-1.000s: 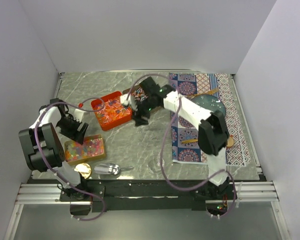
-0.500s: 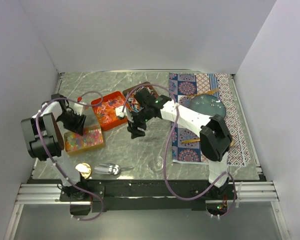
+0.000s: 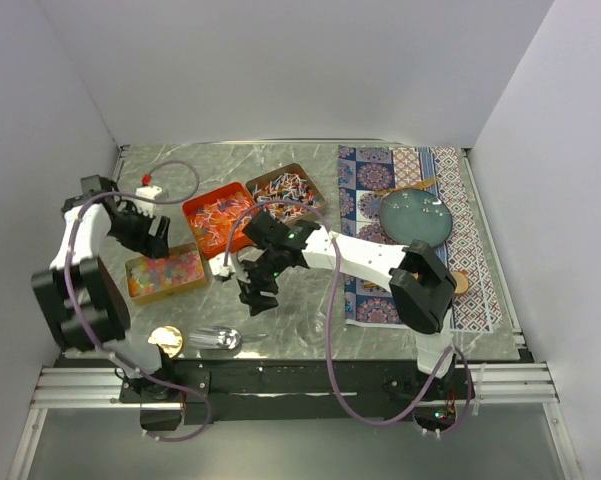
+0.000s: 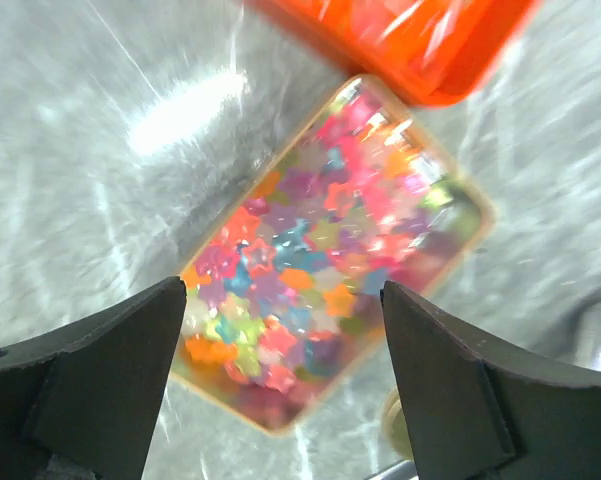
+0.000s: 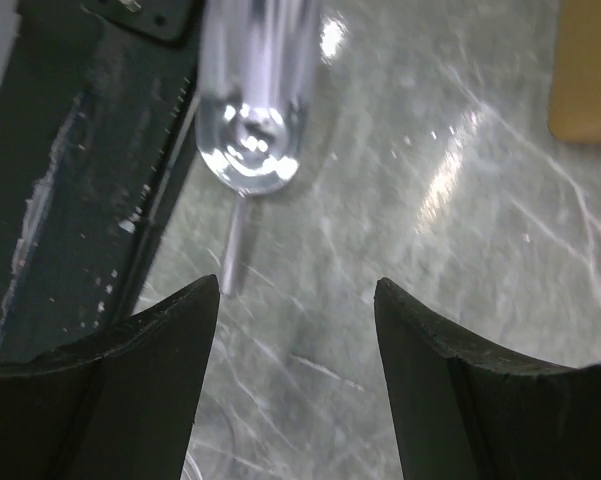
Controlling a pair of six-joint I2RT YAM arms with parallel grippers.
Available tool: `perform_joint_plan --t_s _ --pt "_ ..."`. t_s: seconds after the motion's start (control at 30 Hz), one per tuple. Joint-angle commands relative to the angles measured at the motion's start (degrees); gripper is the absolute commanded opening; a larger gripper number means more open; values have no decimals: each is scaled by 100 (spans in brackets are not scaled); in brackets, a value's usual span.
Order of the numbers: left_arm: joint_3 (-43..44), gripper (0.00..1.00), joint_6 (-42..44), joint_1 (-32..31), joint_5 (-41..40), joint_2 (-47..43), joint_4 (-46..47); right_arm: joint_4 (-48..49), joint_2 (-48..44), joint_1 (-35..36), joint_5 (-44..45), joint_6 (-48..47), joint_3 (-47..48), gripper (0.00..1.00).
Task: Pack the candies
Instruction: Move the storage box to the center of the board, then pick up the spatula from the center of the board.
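Note:
The candies fill three trays. Bead-like multicoloured ones lie in a tan tray (image 3: 165, 275) (image 4: 320, 250). Wrapped pieces fill an orange tray (image 3: 215, 218) (image 4: 420, 40) and a brown tray (image 3: 288, 190). My left gripper (image 3: 152, 240) (image 4: 283, 300) hovers open over the tan tray's far end, with nothing between its fingers. My right gripper (image 3: 252, 300) (image 5: 298, 290) hangs open and empty over bare table, just right of a silver scoop (image 3: 215, 338) (image 5: 248, 140).
A gold round lid (image 3: 165, 340) lies left of the scoop by the near edge. A patterned mat (image 3: 375, 270) at the right carries a teal plate (image 3: 415, 217). A black rail (image 5: 70, 170) borders the table's near edge. A red cable plug sits on the left gripper's camera.
My right arm swung from the orange tray toward the near edge and the scoop. The left gripper narrowed and reopened. The tan tray shifted a little away from the near edge.

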Motion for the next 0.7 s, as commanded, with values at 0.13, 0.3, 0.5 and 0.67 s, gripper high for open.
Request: perform_joint_plan --t_s 0.13,0.3,0.5,0.67 --pt "394 87 -1362 64 550 -1246 -58 950 33 347 79 720 -206 70" --pt "377 87 -2128 125 321 -1826 13 1241 77 488 238 1504 -532 67" --pt "-54 87 -2128 134 295 -2398 136 1152 130 725 405 1548 -813 63" --pt "-186 87 -2260 126 190 -2557 118 1364 191 839 800 1637 -919 61"
